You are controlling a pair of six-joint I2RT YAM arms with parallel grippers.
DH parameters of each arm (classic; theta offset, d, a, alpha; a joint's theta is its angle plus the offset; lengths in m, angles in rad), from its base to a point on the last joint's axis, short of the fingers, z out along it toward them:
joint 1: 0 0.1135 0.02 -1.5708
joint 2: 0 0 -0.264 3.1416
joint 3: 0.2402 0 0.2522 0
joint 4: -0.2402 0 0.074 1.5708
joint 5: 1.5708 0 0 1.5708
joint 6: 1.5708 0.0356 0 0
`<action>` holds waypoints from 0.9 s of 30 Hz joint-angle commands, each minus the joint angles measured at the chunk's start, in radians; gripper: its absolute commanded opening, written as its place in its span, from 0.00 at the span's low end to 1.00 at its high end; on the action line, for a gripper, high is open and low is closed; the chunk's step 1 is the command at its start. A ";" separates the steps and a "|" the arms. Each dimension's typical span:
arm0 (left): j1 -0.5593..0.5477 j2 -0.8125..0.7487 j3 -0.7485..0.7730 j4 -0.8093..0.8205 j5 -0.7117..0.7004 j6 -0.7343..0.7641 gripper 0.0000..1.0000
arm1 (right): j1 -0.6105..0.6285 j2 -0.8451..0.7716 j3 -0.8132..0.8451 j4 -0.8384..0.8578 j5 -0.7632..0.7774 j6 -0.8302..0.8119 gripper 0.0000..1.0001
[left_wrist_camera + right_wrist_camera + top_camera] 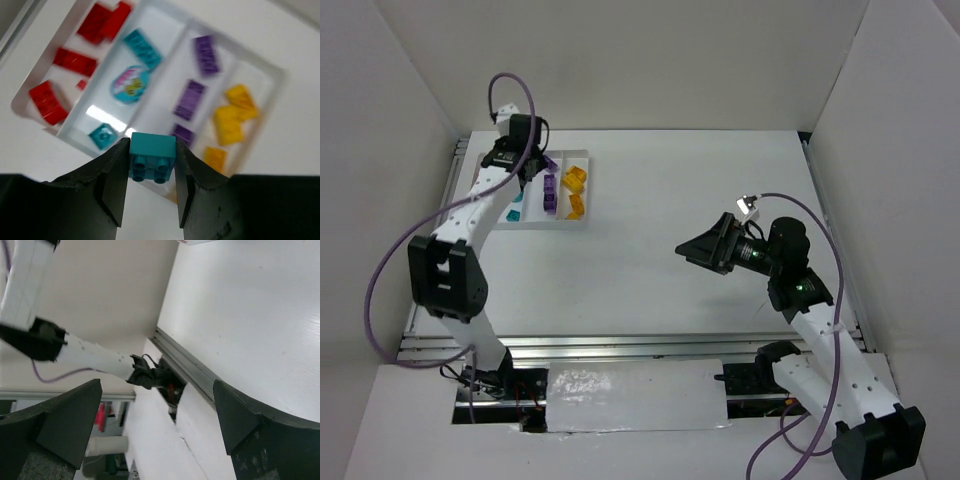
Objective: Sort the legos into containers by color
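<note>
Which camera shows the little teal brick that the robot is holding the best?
The left wrist view: the teal brick is big and close, pinched in the left gripper. From the top view, the left arm hides it. The right wrist view misses it entirely.

Tray [165, 35]: glossy white plastic, glare spot. Teal brick [152, 156]: smooth shiny plastic. Left fingers [112, 185]: matt black. Table [700, 200]: matt white. Rail [620, 345]: bare metal.
</note>
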 commanded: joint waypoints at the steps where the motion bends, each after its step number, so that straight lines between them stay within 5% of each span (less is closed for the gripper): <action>1: 0.123 0.164 0.081 -0.259 -0.077 -0.198 0.00 | -0.003 -0.039 0.069 -0.158 0.056 -0.153 1.00; 7: 0.255 0.388 0.265 -0.302 -0.034 -0.187 0.00 | -0.006 -0.093 0.078 -0.215 0.043 -0.216 1.00; 15: 0.301 0.420 0.222 -0.221 0.060 -0.170 0.05 | -0.006 -0.065 0.075 -0.168 -0.025 -0.187 1.00; 22: 0.301 0.413 0.178 -0.194 0.080 -0.178 0.42 | -0.006 -0.048 0.086 -0.143 -0.040 -0.181 1.00; 23: 0.301 0.410 0.178 -0.195 0.080 -0.178 0.57 | -0.005 -0.044 0.088 -0.142 -0.043 -0.180 1.00; 27: 0.301 0.379 0.173 -0.204 0.046 -0.189 0.82 | -0.006 -0.036 0.094 -0.145 -0.053 -0.187 1.00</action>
